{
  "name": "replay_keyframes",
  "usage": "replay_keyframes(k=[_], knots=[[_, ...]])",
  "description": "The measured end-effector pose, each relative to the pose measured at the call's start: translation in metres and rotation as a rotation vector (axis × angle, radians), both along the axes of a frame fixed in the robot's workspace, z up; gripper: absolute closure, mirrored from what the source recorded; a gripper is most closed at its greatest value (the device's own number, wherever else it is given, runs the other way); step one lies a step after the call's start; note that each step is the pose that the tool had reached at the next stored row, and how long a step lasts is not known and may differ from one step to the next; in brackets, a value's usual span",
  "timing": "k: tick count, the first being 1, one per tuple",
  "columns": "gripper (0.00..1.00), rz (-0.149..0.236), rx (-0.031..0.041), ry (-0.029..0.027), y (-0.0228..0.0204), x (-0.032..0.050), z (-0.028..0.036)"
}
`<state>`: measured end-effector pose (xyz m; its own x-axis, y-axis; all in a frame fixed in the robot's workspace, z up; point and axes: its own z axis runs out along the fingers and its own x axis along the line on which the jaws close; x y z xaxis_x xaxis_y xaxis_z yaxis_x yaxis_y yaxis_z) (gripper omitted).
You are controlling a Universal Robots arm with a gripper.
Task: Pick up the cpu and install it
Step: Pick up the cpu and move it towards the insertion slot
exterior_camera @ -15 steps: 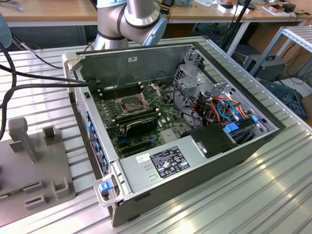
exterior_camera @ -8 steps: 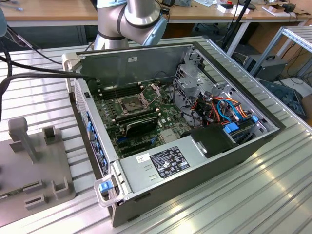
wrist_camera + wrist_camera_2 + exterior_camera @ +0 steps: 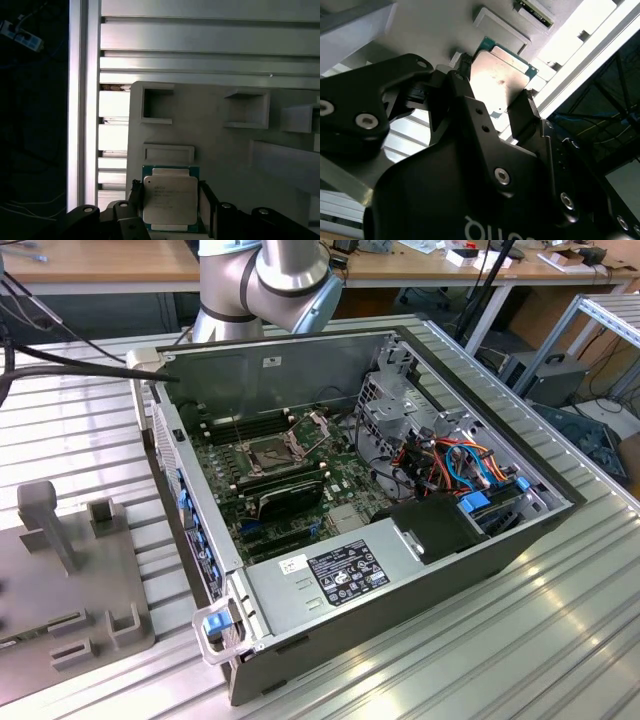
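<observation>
The cpu, a flat square chip with a dull silver top on a green board, sits between my black fingertips in both wrist views. It lies against a light grey fixture plate with rectangular recesses. My gripper is shut on the cpu, one finger on each of two opposite edges. In the exterior view the open computer case lies on the table, its motherboard socket uncovered, with the bracket raised. The arm's grey joints stand behind the case.
The plate rests on a ribbed aluminium table, close to its edge rail. In the exterior view the same grey fixture with upright posts stands at the view's left. Inside the case are a drive cage, bundled cables and a power supply.
</observation>
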<state>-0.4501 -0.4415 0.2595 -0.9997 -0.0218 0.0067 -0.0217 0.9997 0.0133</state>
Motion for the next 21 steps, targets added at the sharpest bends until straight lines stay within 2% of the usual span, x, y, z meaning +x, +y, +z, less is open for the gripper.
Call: replay_keyframes(k=[11,21], knots=[[0.46,0.000,-0.0001,-0.0001,0.0001,0.0000,0.0188],[0.46,0.000,-0.0001,-0.0002,0.0001,0.0000,0.0208]])
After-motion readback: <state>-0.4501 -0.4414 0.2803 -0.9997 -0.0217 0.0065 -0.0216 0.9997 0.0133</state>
